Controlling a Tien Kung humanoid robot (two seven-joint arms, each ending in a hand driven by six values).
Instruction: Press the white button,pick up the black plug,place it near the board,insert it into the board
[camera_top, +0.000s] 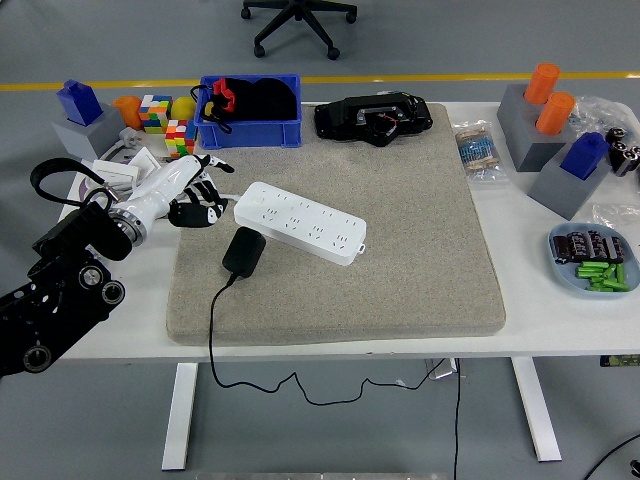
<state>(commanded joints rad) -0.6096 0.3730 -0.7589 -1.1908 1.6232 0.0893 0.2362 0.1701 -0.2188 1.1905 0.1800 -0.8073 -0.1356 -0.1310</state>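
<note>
A white power strip (302, 222) lies at an angle on the grey mat (400, 240). The black plug (243, 251) lies on the mat against the strip's near left side, its black cable (213, 330) running down over the table's front edge. My left hand (195, 193) is white and black and hovers at the mat's left edge, just left of the strip's end and above the plug. Its fingers are spread loosely and hold nothing. The right arm is out of view.
A blue bin (250, 112) with black and red things stands behind the strip. Colourful cubes (165, 122) and a grey stand with a blue block (83, 115) are at far left. A black device (373, 118) lies at the mat's back. Grey stands (555, 140) and a dish (592, 260) are at right.
</note>
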